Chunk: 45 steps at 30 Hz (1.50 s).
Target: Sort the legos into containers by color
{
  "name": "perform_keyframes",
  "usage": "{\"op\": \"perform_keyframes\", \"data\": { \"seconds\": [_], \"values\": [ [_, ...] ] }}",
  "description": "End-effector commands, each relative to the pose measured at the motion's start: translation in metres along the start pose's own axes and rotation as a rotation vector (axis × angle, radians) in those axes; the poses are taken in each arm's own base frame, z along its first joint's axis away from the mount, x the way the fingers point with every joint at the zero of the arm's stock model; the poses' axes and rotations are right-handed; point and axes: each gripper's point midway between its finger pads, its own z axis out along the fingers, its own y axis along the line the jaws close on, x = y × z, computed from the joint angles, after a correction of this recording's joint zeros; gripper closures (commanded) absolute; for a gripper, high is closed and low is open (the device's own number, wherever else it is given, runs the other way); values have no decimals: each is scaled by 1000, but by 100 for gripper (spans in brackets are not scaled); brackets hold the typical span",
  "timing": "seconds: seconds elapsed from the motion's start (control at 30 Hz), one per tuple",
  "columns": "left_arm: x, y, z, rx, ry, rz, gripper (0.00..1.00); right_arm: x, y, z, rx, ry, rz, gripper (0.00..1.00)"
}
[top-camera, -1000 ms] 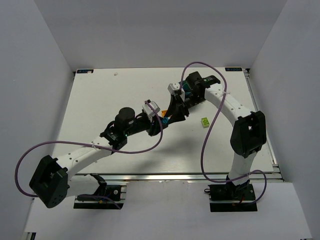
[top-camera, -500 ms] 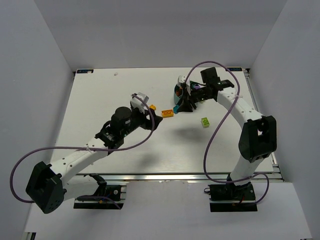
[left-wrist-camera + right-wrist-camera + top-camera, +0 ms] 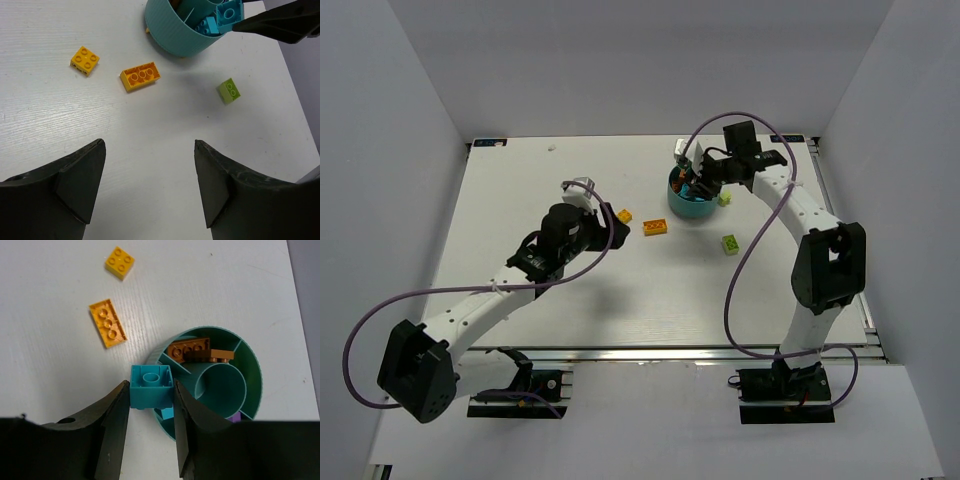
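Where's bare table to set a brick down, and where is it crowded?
Bare: the far-left table behind the yellow brick, and the near stretch in front of the orange brick and lime brick. Crowded: around the teal bowl, where the right gripper holds a cyan brick.

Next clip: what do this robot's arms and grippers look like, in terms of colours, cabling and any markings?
The two match. The left arm and right arm have white link shells, chunky black joint housings and black bases. A purple cable loops loosely along each. The left gripper and right gripper have matte black, wedge-shaped fingers. No readable markings show.
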Motion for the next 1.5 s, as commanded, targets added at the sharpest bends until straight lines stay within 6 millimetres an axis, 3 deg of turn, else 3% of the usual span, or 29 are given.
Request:
{"op": "perform_keyframes", "data": {
  "seconds": [0.0, 0.43, 0.97, 1.23, 1.37, 1.47],
  "values": [
    [-13, -3, -9, 7, -46, -58, 19, -4, -30, -2, 85, 19, -75, 100],
    [-13, 2, -17, 14, -58, -84, 19, 19, -37, 14, 78, 75, -81, 90],
    [-16, -1, -16, 32, -62, -95, 19, 31, -36, 21, 79, 99, -92, 50],
    [-17, -4, -14, 44, -58, -101, 19, 35, -34, 23, 77, 102, -89, 44],
    [-18, -7, -15, 60, -54, -105, 19, 22, -31, 17, 76, 65, -66, 44],
    [-15, -5, -13, 53, -44, -128, 19, -7, -23, 3, 47, -28, -51, 43]
  ]
}}
